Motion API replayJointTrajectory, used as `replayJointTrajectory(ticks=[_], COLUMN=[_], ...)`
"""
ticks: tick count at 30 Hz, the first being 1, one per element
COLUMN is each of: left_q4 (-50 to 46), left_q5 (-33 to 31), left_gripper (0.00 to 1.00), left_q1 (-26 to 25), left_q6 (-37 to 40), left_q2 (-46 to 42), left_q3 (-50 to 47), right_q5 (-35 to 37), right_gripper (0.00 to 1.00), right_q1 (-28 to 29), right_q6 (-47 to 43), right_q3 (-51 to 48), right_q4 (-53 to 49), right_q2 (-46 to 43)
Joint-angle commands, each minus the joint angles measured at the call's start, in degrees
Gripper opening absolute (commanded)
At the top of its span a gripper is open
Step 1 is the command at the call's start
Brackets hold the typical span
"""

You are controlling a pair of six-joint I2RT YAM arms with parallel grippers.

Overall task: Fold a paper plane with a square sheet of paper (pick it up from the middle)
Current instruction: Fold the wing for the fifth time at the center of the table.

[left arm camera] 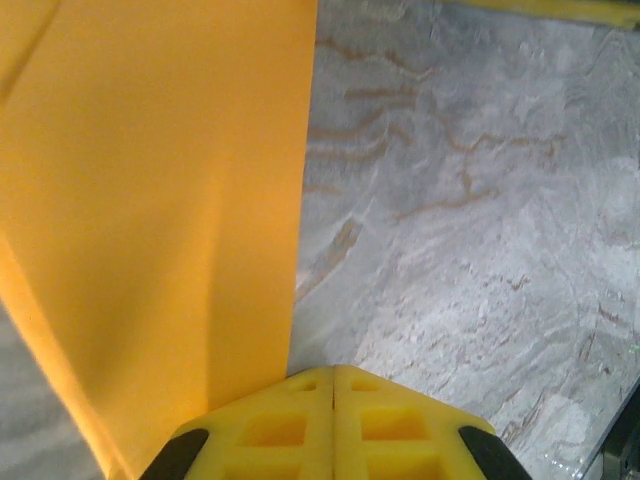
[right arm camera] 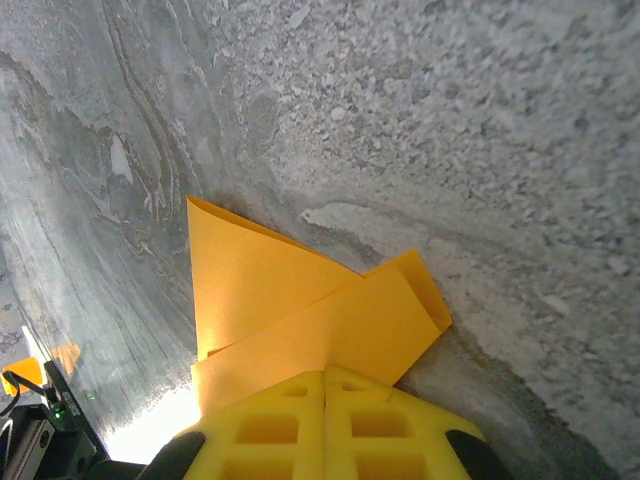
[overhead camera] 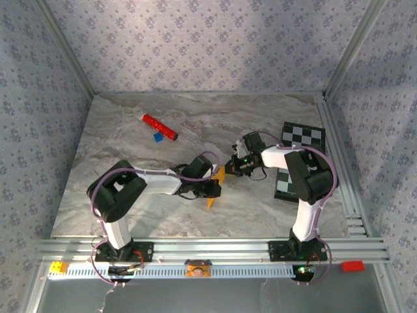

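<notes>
Starting at the left of the marble table (overhead camera: 130,195), a red tube (overhead camera: 159,127) and a small blue block (overhead camera: 158,137) lie far back, well apart from the arms. The left gripper (left arm camera: 333,378) has its yellow fingers pressed together, with the folded orange paper (overhead camera: 215,186) running along their left side, though I cannot tell whether they pinch it. Just right of it, the right gripper (right arm camera: 325,378) is clamped on the paper's other end near the table's middle, and a checkered board (overhead camera: 301,137) lies beyond.
</notes>
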Motion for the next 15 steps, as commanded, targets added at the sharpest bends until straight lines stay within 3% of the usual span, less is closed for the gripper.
replayJointTrajectory(ticks=[1,13,15], left_q4=[-5.90,-7.45,-7.39], left_q5=[1.04,-0.09,-0.33], left_gripper=[0.07,0.05,0.02], left_q1=[-1.14,-2.36,-2.53], left_q6=[-1.01,-1.57,-1.93], left_q2=[-1.36,-7.64,-8.70], left_q3=[-3.26,-11.04,-12.18], right_q5=[6.09,6.40,6.30], right_gripper=[0.02,0.02,0.02], right_q1=[0.17,0.26,0.33], right_q6=[-1.19,-1.13,-1.08], right_q3=[-0.62,-0.47,-0.42], right_q4=[-4.37,-4.45,-4.48], right_q2=[3.33,3.13,3.14])
